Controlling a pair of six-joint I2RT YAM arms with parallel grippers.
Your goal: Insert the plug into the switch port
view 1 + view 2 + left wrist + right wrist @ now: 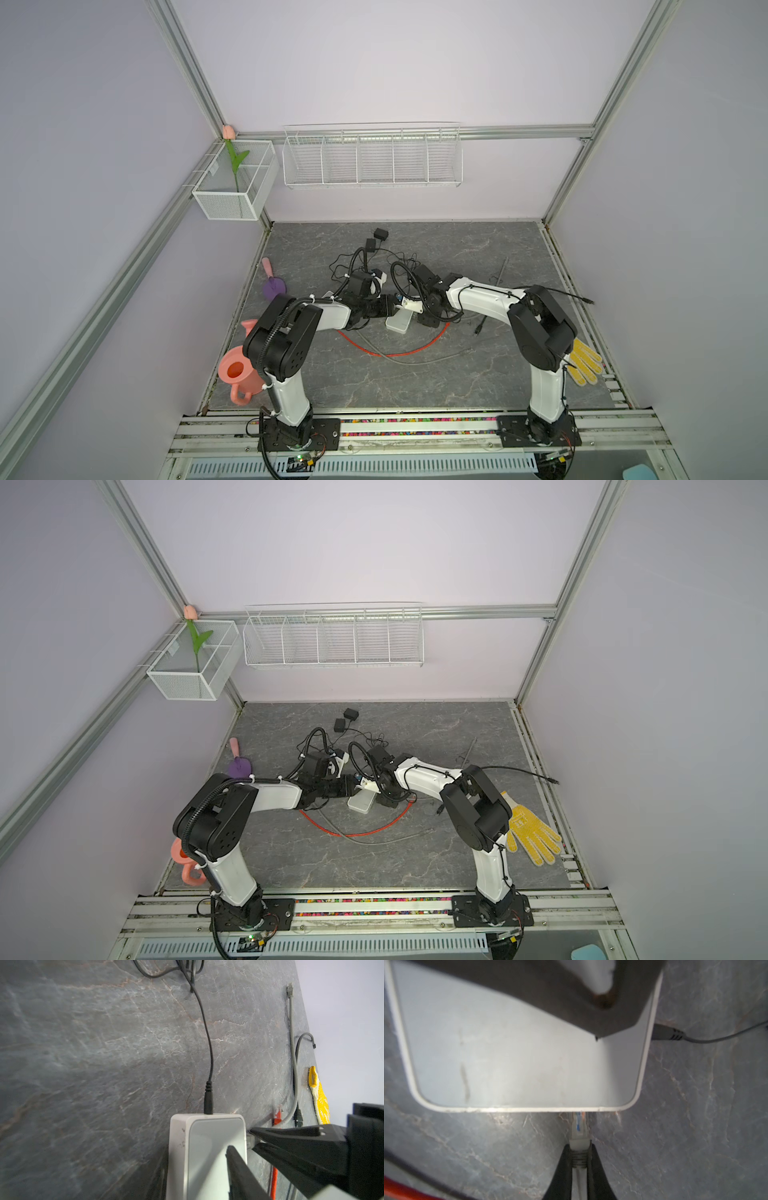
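Observation:
The white switch lies mid-table, with a black power cable plugged into one end. My left gripper is part open against the switch, one finger along its side and the other across its top. My right gripper is shut on the boot of the grey plug. The plug's clear tip meets the switch's side edge, and the port itself is hidden under that edge. In the left wrist view the plug touches the switch's side between the right gripper's fingers.
A red cable and a grey cable loop in front of the switch. Black adapters and tangled wires lie behind. A yellow glove is at the right edge, with a pink watering can and a purple trowel at the left.

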